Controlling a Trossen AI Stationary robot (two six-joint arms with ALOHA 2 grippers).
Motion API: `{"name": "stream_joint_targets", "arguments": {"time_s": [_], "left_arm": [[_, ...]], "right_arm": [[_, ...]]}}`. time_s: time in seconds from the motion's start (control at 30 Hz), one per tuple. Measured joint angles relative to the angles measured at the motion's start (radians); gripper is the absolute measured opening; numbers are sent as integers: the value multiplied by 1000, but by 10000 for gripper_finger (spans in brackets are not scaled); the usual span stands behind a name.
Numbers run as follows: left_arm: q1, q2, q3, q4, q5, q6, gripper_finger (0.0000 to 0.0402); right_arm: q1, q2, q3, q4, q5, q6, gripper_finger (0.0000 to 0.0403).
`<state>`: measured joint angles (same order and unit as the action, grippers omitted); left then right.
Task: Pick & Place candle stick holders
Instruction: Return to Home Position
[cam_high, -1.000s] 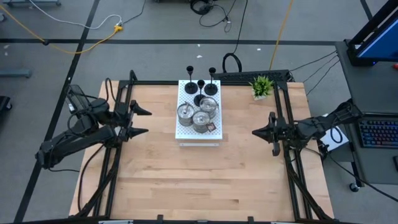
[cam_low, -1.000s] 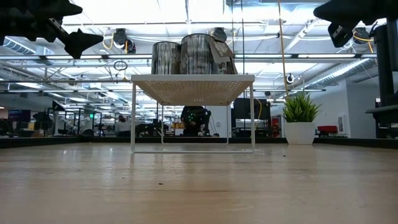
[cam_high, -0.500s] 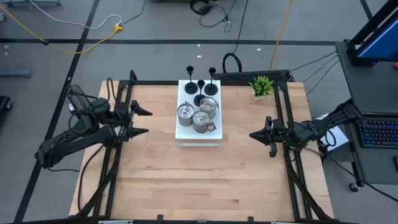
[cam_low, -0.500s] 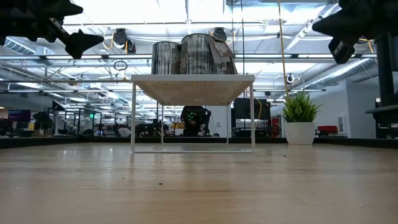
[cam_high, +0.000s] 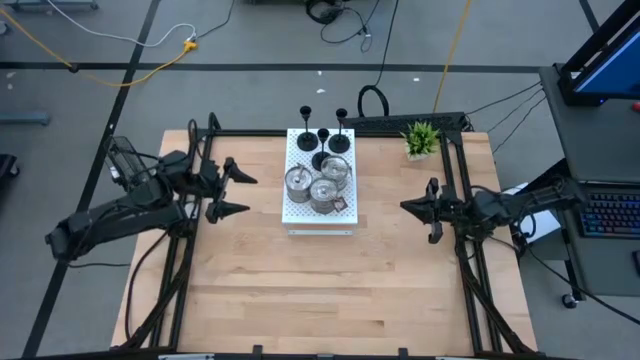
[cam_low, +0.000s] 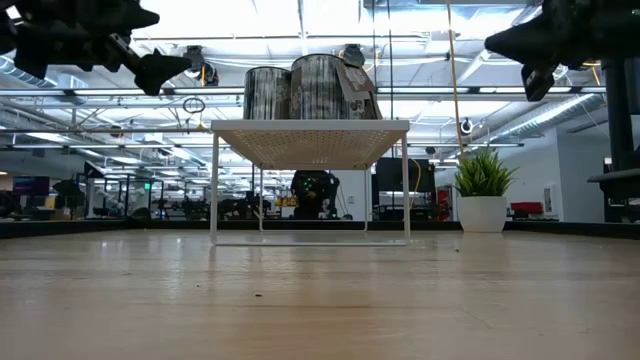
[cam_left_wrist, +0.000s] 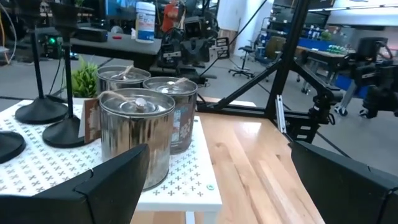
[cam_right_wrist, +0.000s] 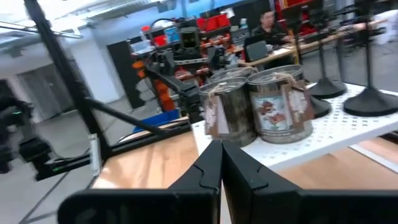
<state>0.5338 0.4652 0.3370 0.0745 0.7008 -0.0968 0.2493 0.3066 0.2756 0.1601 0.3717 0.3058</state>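
A wide grey floor (cam_high: 250, 90) surrounds the rig. Seen level across the table, an open workshop with bright ceiling lights runs far back, and a person (cam_right_wrist: 270, 22) shows among benches well beyond the shelf. The pale wood worktop (cam_high: 300, 290) is bounded by a black frame (cam_high: 400, 122), whose side rails pass under both arms. Between the two claws, and apart from each, a white perforated shelf (cam_high: 318, 222) stands on thin legs, nearer the left claw (cam_high: 250, 194) than the right one. Only bare wood lies between each claw and the shelf. The left claw hangs above the worktop with its fingers spread wide, pointing at the shelf. The right claw, also raised off the wood, has its fingers pressed together into one point aimed at the shelf's opposite side. A potted plant (cam_high: 421, 138) sits near the worktop's back corner, beyond the right claw and off to the side of the shelf. All the candle stick holders are on the shelf. Three silver tins (cam_high: 324, 194), bunched close and hung with brown tags, take the part level with both claws. Three black candle stick holders (cam_high: 322, 134) on thin stems stand past them, at the end of the shelf farther from the claws.
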Motion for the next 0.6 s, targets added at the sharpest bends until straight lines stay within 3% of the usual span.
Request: {"name": "stream_joint_targets", "arguments": {"time_s": [0.13, 0.4, 0.6], "left_arm": [[74, -8, 0, -6, 85, -1, 399], [166, -20, -31, -59, 184, 17, 399], [196, -56, -177, 216, 197, -113, 399]], "right_arm": [[-47, -69, 0, -41, -85, 0, 0], [-67, -209, 0, -179, -87, 13, 0], [-67, -251, 0, -207, -86, -2, 0]]}}
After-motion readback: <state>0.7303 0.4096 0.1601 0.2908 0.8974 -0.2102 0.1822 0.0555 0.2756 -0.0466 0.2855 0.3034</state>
